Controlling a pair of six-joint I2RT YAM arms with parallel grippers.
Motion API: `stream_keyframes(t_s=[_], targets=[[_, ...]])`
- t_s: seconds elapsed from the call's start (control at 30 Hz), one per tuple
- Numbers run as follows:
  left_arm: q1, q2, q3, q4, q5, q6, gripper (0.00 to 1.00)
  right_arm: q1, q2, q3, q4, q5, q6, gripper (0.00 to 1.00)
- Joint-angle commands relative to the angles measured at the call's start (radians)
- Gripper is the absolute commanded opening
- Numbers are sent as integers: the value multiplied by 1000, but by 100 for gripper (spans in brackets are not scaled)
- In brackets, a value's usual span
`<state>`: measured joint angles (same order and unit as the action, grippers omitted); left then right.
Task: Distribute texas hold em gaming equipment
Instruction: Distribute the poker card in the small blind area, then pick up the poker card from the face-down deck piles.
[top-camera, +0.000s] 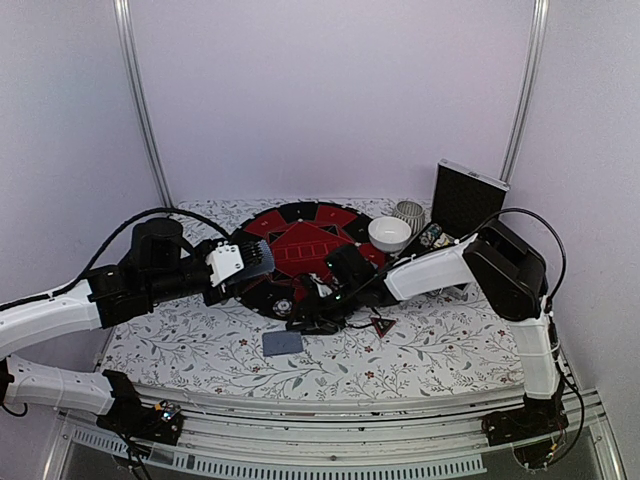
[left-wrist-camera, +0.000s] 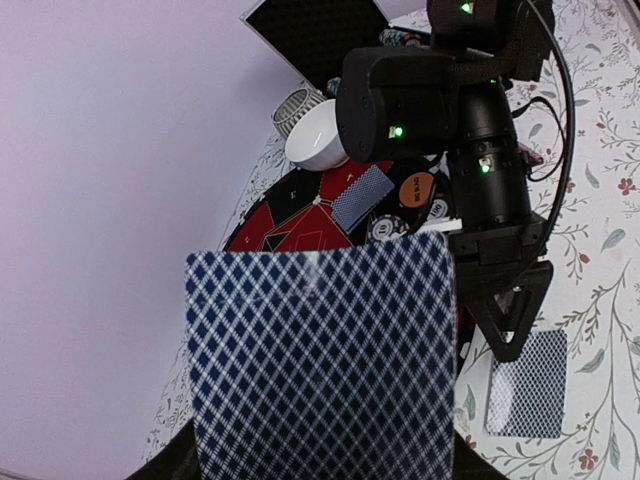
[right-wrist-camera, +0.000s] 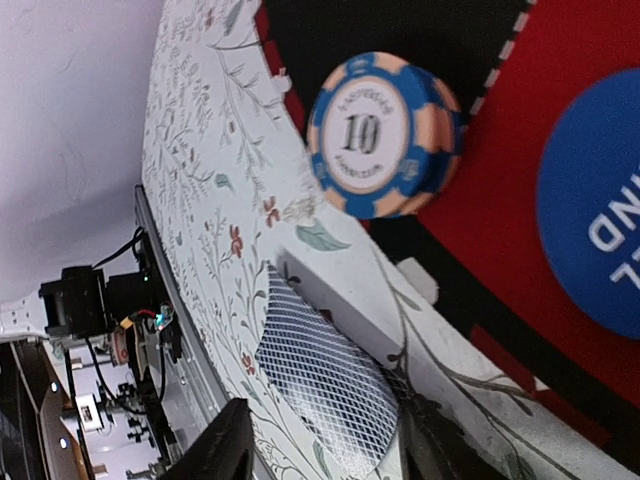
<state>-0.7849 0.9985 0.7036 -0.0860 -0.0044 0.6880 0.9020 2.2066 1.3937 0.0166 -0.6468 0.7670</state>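
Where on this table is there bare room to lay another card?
Bare floral cloth lies front-left, between the left arm and the lying card, and front-right past the triangular marker. Crowded: near edge of the poker mat and back-right corner.

Left arm, right arm: white link shells, black joint housings. Black cable loops over each. Green indicator lights on right arm's black wrist housing. Right gripper: matte black fingers. Black base brackets, near edge.
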Motion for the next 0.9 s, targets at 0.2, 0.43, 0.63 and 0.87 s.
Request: stream_keyframes(t_s=[0.2, 0.43, 0.63, 0.87], targets=[[3, -18, -6, 33, 16, 8, 54, -4, -216, 70, -333, 298, -166, 99], [3, -18, -7, 36, 25, 12, 54, -5, -400, 161, -359, 343, -389, 99], [3, -17, -7, 36, 25, 14, 53, -6, -393, 221, -209, 38, -438, 99], [3, -19, -11, 42, 23, 15, 53, -1, -263, 332, -226, 23, -410, 99]])
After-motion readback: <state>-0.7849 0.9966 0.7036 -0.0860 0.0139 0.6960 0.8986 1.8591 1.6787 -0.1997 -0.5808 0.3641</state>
